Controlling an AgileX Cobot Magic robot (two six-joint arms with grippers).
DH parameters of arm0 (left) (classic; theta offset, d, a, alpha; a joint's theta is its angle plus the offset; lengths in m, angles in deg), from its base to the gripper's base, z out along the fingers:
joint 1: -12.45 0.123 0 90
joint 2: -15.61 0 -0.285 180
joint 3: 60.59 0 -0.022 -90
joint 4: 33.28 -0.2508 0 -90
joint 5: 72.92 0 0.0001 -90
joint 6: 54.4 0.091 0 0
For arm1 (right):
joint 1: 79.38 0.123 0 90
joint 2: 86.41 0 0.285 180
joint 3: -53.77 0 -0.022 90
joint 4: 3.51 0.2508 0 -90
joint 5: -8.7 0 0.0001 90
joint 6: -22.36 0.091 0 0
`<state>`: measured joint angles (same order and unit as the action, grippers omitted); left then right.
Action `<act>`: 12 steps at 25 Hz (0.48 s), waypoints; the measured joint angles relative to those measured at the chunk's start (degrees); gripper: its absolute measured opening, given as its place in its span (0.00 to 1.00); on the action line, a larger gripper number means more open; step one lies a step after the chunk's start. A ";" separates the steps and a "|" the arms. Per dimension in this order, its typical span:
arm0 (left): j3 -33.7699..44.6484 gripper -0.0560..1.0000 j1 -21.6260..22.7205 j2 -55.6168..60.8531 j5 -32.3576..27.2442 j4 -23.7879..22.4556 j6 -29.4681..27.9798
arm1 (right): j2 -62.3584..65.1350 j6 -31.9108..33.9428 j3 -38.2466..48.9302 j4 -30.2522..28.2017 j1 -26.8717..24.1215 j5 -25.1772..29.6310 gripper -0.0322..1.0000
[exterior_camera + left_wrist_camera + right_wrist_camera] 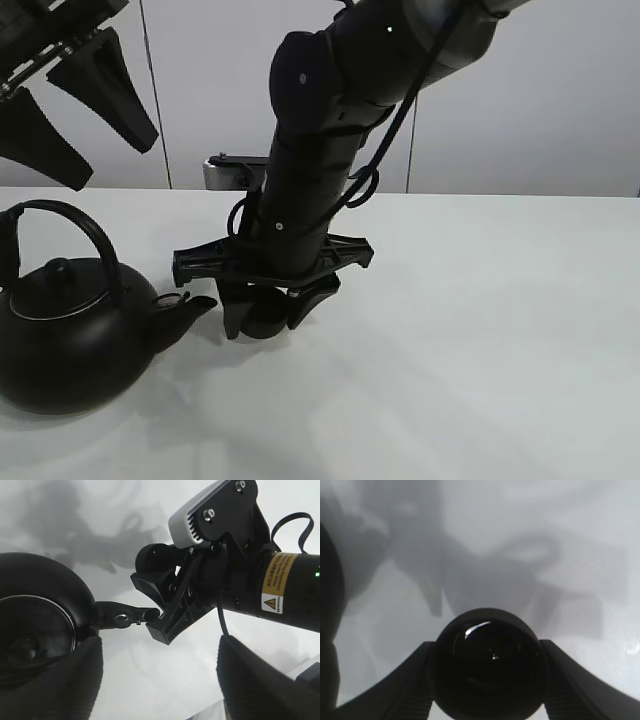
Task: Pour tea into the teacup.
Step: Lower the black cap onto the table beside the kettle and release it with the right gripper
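One teacup [487, 665], apparently inside right pincer [270, 308]

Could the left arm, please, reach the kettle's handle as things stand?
Probably yes: the open left tool hangs above the kettle's handle, nothing between; the right tool, holding the teacup, sits by the spout.

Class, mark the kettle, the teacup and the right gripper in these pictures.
kettle [70, 350]: high exterior view, on its round body.
teacup [487, 667]: right wrist view, on its dark inside.
right gripper [268, 308]: high exterior view, midway between its fingertips.
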<state>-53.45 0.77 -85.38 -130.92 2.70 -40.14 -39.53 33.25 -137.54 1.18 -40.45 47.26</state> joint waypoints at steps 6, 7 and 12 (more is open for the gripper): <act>0.00 0.50 0.00 0.00 0.00 0.00 0.00 | -1.39 0.00 -2.85 -0.11 -0.20 -0.23 0.41; 0.00 0.50 0.00 0.00 0.00 0.00 0.00 | -1.76 0.00 -3.11 -0.11 -0.41 -0.14 0.41; 0.00 0.50 0.00 0.00 0.00 0.00 0.00 | -2.85 0.00 -3.21 0.22 -1.03 0.80 0.41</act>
<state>-53.45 0.77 -85.38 -130.92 2.70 -40.14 -42.38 33.25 -140.75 1.40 -41.48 48.06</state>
